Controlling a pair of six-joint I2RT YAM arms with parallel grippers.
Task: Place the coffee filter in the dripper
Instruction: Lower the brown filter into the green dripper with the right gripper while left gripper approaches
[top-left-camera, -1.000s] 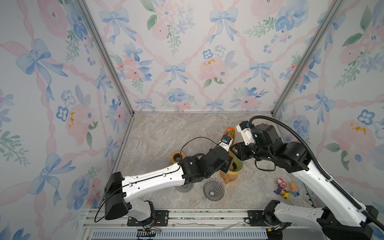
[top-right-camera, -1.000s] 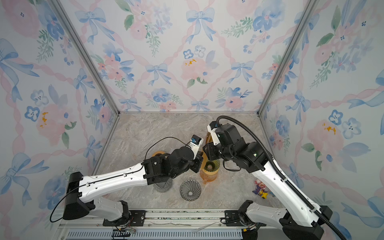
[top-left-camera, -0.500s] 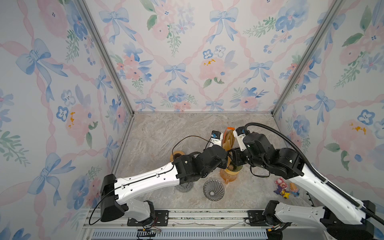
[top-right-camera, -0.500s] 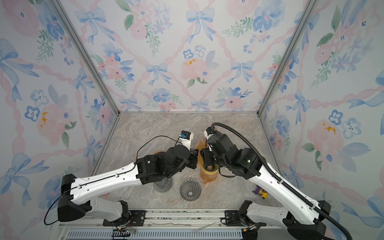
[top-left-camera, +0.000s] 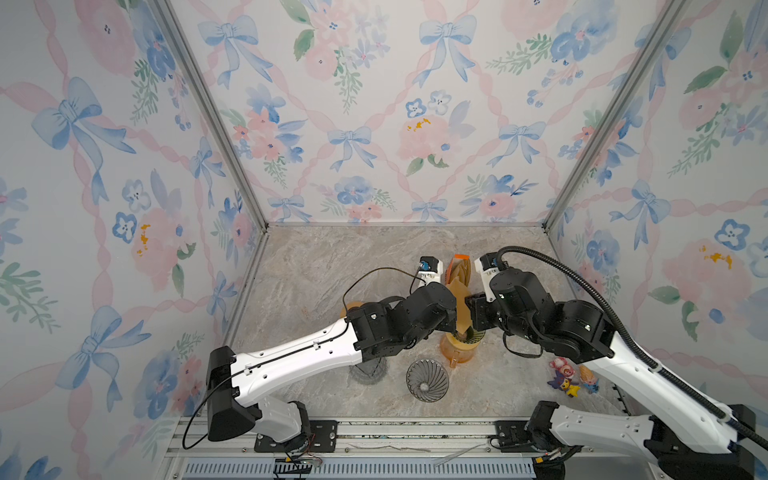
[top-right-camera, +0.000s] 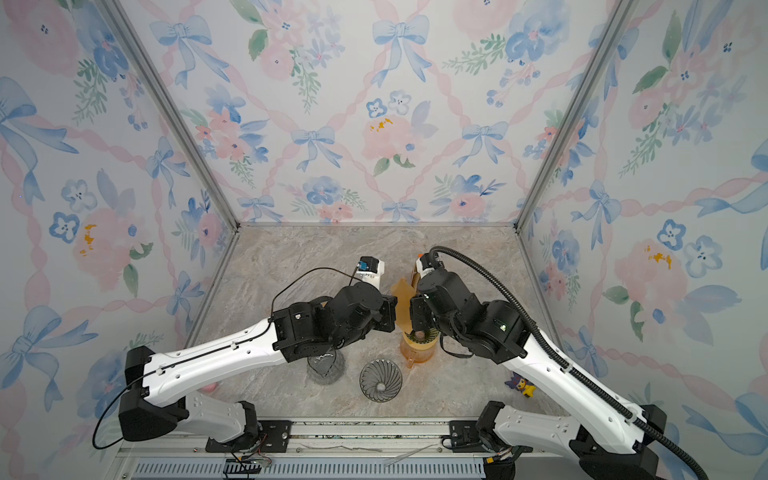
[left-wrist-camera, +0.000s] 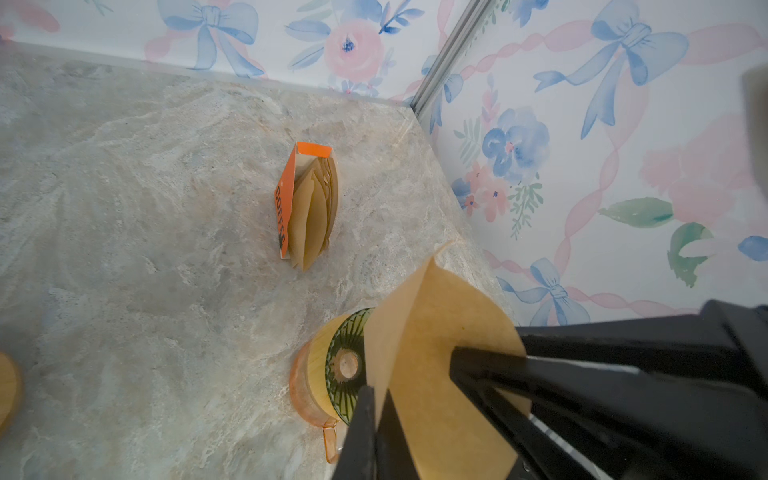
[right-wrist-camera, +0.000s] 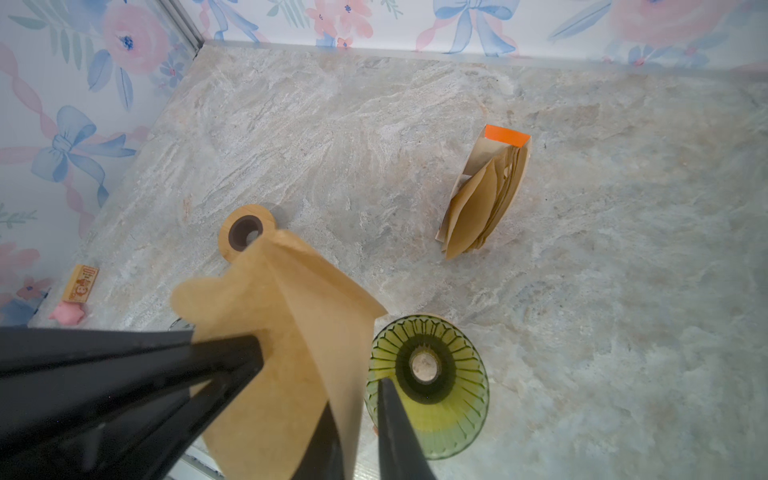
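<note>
Nearest the front edge of the desk stood a clear ribbed cone. A glass vessel sat half hidden under the left forearm, and a cluster of small toys lay off to the right. Behind them an orange carafe carried the green dripper. The coffee filter was held upright and partly opened just above the dripper's rim, not seated in it. Both wrists blocked its lower tip in both top views. The left end effector was clamped on one edge of the paper. The right end effector had its fingers either side of another edge, narrowly apart; whether they pinched it could not be told. Farther back lay a wooden ring. Farthest stood an open orange box of spare filters.
</note>
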